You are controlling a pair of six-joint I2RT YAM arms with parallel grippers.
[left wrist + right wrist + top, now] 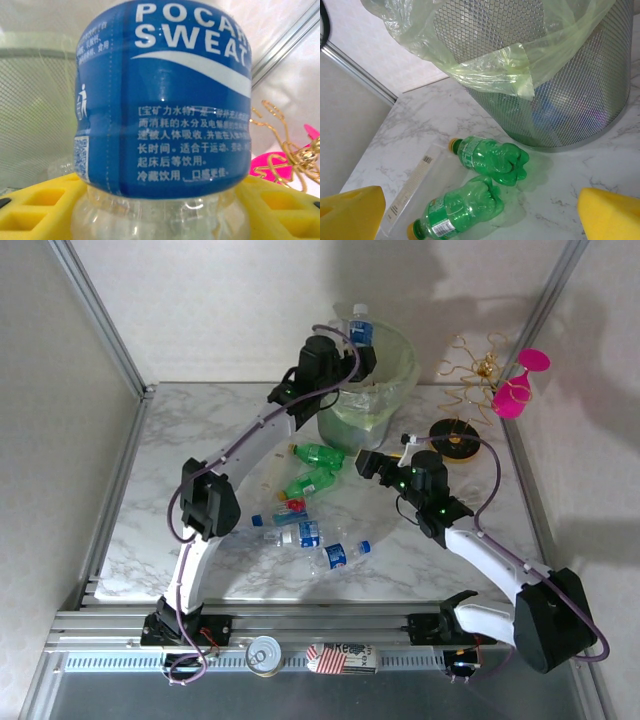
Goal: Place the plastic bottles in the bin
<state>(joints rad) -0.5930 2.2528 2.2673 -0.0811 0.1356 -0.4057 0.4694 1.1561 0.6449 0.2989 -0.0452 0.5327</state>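
My left gripper (352, 352) is shut on a clear plastic bottle with a blue label (360, 326), held upright over the bin (385, 392), a mesh basket with a pale green liner. In the left wrist view the bottle (165, 100) sits between my yellow fingers (40, 202), with the bin's mesh (35, 110) behind it. My right gripper (368, 465) stands open well above the table next to two green bottles (318, 453) (310, 483). The right wrist view has both green bottles (492, 159) (462, 207) lying ahead of the gripper (481, 216), beside the bin (570, 100).
More bottles lie mid-table: a red-labelled one (291, 506) and blue-labelled clear ones (290, 536) (340, 556). A clear plastic sheet (415, 185) lies by the green bottles. A pink goblet (520, 388) and gold wire stand (475, 370) stand at the back right. A tin can (266, 655) rests on the front rail.
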